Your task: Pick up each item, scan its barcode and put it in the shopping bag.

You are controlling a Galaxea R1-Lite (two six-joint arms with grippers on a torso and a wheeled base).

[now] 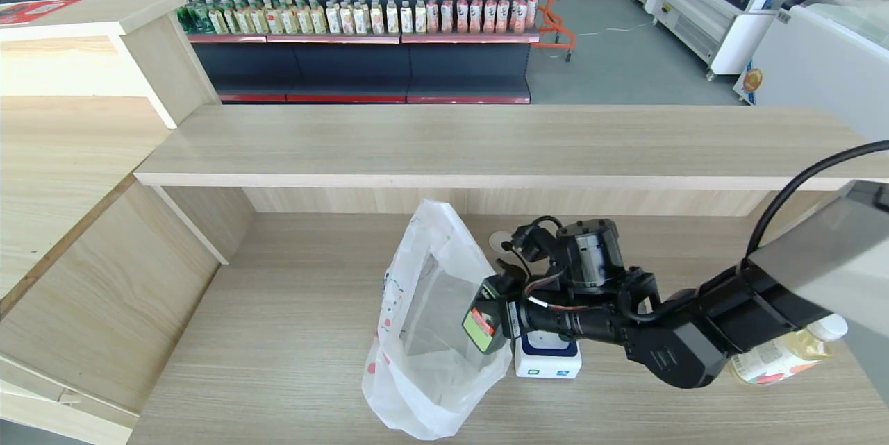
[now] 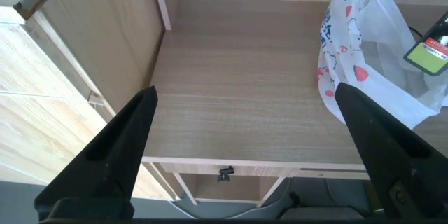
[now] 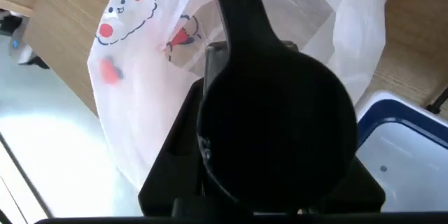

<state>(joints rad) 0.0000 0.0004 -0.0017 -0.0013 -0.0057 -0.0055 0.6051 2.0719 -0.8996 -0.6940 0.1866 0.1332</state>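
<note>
— Shop floor behind, is it?

— Yes. Long dark shelving with rows of drink bottles (image 1: 361, 14) runs across the back, and white chest freezers (image 1: 722, 7) stand off to the right on grey flooring.

— And the work surface?

— Pale wood-grain bench (image 1: 292, 362), with a raised wooden ledge (image 1: 486, 143) along its far side and a wooden side panel to the left.

— What stands on it?

— A white plastic shopping bag with red cartoon prints (image 1: 424, 334), upright and open. Just beside it, on the right, is a small white and blue scanner box (image 1: 549, 358). Further right lies a clear bottle of yellowish liquid with a white cap (image 1: 785, 355), partly hidden by the arm.

— How is the right arm placed?

— It stretches in from the right, low over the scanner box, wrist pointing at the bag. The right gripper (image 1: 501, 292) is clamped on a black container with a green and red label (image 1: 480, 327).

— Where is that container?

— At the bag's open mouth, on the scanner side, touching the plastic. Whether it has passed the rim I cannot tell.

— The other arm?

— The left gripper (image 2: 245, 91) hangs above the bench's left part, well apart from the bag, fingers (image 2: 136, 122) spread wide with nothing between them.
</note>
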